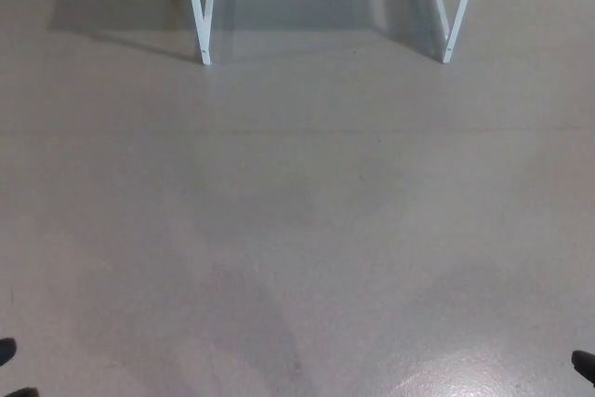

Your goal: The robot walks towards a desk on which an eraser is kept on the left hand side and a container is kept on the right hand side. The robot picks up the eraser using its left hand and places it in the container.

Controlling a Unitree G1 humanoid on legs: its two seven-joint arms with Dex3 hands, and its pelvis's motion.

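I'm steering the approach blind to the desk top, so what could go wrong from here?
1. Only the white desk legs show at the top edge; the desk top, eraser and container are out of view, so alignment cannot be checked yet.
2. The glossy patch of floor near the bottom may be slippery, possibly upsetting footing.
3. Just dark slivers of the left hand and right hand show, so readiness is unknown.

Even, fairly dim indoor light, flat contrast on the grey floor. Soft shadows under and left of the white desk legs at top. Glare patch on the floor at bottom right. Broad faint dark patches mid-floor. Focus acceptable, slight softness overall.
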